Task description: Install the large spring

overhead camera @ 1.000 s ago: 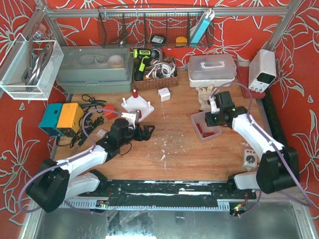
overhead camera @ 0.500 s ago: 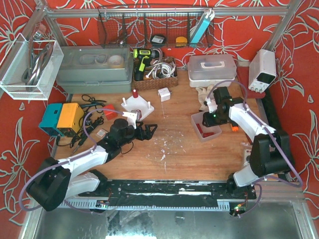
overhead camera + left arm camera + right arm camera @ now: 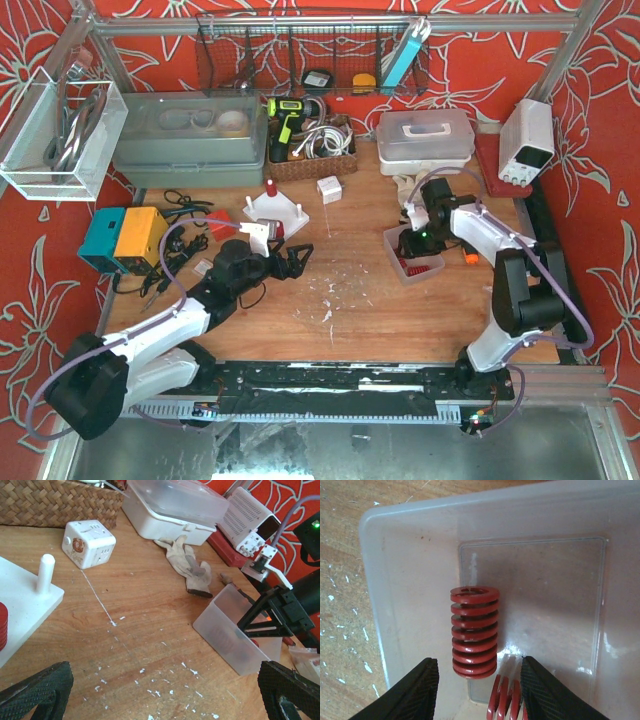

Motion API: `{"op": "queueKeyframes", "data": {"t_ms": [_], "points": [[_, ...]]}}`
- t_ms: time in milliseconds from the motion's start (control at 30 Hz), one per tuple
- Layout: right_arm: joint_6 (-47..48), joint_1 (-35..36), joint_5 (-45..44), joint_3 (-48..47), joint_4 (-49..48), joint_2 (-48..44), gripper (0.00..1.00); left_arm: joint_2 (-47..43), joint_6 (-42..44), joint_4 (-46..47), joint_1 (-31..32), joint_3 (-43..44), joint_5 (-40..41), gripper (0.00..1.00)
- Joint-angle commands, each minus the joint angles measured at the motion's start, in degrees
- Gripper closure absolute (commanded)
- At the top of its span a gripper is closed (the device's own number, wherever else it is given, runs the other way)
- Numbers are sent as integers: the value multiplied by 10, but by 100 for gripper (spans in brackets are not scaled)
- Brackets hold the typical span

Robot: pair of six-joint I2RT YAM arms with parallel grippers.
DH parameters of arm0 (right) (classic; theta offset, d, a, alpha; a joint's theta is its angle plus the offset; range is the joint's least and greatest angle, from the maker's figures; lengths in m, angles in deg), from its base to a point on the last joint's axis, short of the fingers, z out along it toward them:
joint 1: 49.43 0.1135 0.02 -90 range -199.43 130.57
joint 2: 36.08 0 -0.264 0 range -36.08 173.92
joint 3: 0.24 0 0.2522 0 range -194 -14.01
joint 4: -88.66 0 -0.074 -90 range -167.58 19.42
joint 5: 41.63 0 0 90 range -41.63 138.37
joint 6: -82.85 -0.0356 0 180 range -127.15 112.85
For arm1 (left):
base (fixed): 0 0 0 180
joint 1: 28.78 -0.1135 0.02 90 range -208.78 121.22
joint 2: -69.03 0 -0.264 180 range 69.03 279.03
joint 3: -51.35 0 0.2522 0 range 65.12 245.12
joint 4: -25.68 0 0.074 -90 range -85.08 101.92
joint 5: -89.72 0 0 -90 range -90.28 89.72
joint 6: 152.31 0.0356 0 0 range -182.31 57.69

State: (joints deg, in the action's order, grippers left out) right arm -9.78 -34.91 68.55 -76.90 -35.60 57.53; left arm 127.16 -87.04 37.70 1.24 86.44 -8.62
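Location of large spring [image 3: 474,630]: inside the translucent bin [image 3: 405,550], centre of the right wrist view, with a second red spring [image 3: 506,701] just below it at the bottom edge. Right tool [image 3: 476,682] is over the bin, fingers apart either side of the large spring's lower end, not closed on it. Left tool [image 3: 160,695] is spread wide above the tabletop [image 3: 140,625], holding nothing. White peg fixture [image 3: 30,597] sits at the left wrist view's left edge.

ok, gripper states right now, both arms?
Left gripper: open, empty.
Right gripper: open, holding nothing, poised over the red springs in the bin.
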Motion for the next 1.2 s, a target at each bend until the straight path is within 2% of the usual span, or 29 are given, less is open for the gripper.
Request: {"op": "queueKeyframes", "data": {"t_ms": [0, 367, 933, 1033, 1167], "points": [[3, -2, 12, 5, -8, 25, 51, -6, 9, 3, 5, -4, 12, 0], [-2, -2, -58, 4, -21, 55, 56, -9, 14, -3, 6, -4, 23, 0], [4, 21, -92, 3, -26, 78, 58, -22, 15, -9, 8, -2, 31, 0], [8, 23, -104, 7, -31, 71, 66, -26, 15, -9, 8, -4, 36, 0], [11, 27, -106, 8, -35, 47, 81, -28, 12, -10, 8, -5, 42, 0]]}}
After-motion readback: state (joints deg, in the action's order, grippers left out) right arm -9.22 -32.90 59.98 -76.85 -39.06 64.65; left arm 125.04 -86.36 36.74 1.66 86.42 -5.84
